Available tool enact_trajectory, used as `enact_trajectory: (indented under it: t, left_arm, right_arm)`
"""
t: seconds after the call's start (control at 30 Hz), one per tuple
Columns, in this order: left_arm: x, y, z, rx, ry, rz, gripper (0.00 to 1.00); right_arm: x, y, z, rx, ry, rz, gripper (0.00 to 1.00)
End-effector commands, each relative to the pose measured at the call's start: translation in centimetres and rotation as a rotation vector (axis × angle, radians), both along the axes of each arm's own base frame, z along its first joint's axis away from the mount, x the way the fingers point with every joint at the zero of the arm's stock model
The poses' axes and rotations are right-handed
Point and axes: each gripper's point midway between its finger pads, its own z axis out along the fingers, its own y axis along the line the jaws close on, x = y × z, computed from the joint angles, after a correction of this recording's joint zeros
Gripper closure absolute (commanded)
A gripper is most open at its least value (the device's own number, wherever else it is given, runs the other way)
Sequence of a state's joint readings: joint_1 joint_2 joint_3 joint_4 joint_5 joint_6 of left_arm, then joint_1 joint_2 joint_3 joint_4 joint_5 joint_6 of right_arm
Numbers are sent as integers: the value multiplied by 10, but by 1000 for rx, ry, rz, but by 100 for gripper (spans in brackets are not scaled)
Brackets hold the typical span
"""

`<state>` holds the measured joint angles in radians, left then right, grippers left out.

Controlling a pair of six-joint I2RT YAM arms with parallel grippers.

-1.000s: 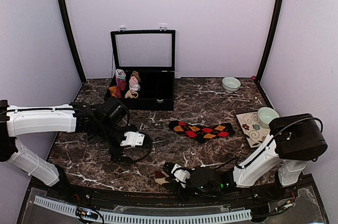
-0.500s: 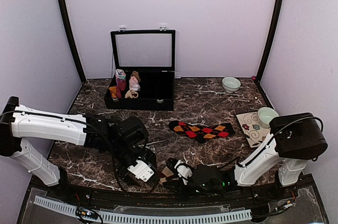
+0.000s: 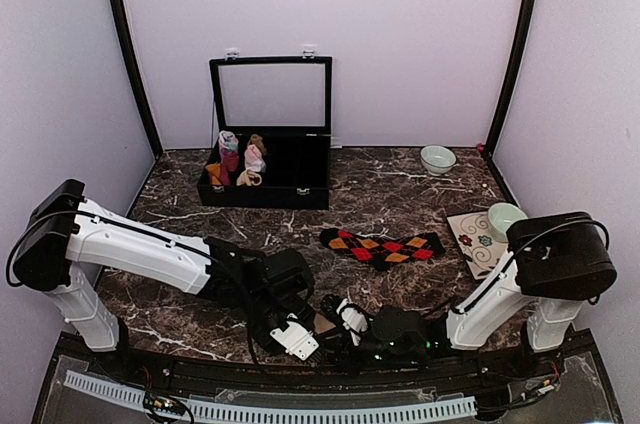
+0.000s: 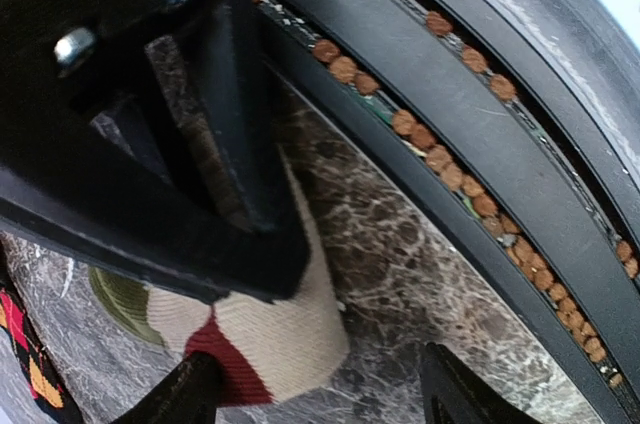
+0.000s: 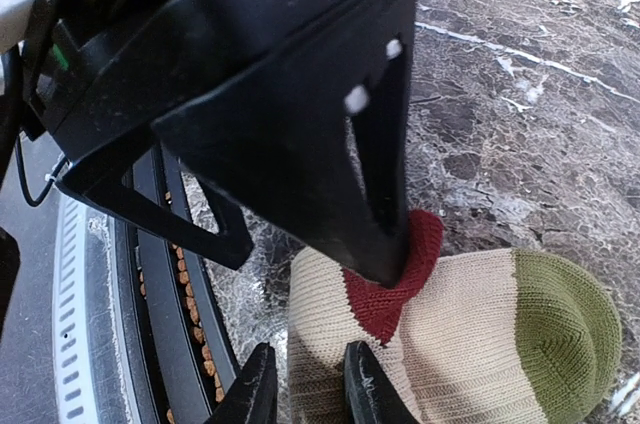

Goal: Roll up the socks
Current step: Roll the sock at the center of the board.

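Observation:
The cream sock [image 3: 325, 325] lies at the table's near edge, its maroon patch [image 5: 385, 304] and green band [image 5: 565, 324] showing in the right wrist view. My right gripper [image 5: 305, 389] is shut on the sock's cream edge. My left gripper [image 4: 320, 399] is open, and its fingers straddle that same end of the sock [image 4: 290, 344]. One left finger [image 5: 385, 244] rests its tip on the maroon patch. In the top view both grippers meet over the sock, left [image 3: 300, 334] and right [image 3: 347, 323]. A black argyle sock [image 3: 383, 246] lies flat further back, right of centre.
A black box [image 3: 265, 184] with raised lid stands at the back left and holds small sock rolls [image 3: 238, 159]. A bowl [image 3: 437, 158] sits at the back right, a cup [image 3: 505, 217] on a patterned mat [image 3: 472, 241] at the right. The black front rail [image 4: 450, 144] runs right beside the sock.
My left arm has swung from the left middle of the table to the near centre and come down over the cream sock's end, its jaws narrowing. The right gripper has kept its hold.

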<state>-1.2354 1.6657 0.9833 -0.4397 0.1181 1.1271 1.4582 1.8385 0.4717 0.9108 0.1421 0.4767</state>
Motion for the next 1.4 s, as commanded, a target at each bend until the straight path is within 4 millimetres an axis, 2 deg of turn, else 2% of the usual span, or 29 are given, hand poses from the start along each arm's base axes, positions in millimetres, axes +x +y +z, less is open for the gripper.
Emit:
enact_trajectory:
  t: [0.0,0.27,0.57,0.7,0.93,1.13,1.27,1.37]
  left_arm:
    - [10,-15,6,-53,-29,46,29]
    - [1,-10,10,-53,12,46,34]
    - [-6,-23,11,-74,38,52,36]
    - [-7,-25,17,-74,48,65,44]
    - [-11,-18,26,-86,56,76,44]
    - [-9,-18,7,-37,62,89,45]
    - [-8,-24,0,-45,65,86,58]
    - [-6,-25,-9,-40,63,98,60]
  right_arm:
    - [-20,-93,-110,-479,111,24,77]
    - [-20,-103,-117,-499,127,6,77]
    - [-18,-105,-121,-507,137,-7,78]
    - [-19,-109,-122,-511,143,-9,78]
    - [-20,-111,-125,-509,155,-9,78]
    - [-20,-111,-127,-506,159,-11,78]
    - [-20,-112,-126,-498,167,-20,79]
    - [-20,-113,-125,-488,174,-30,79]
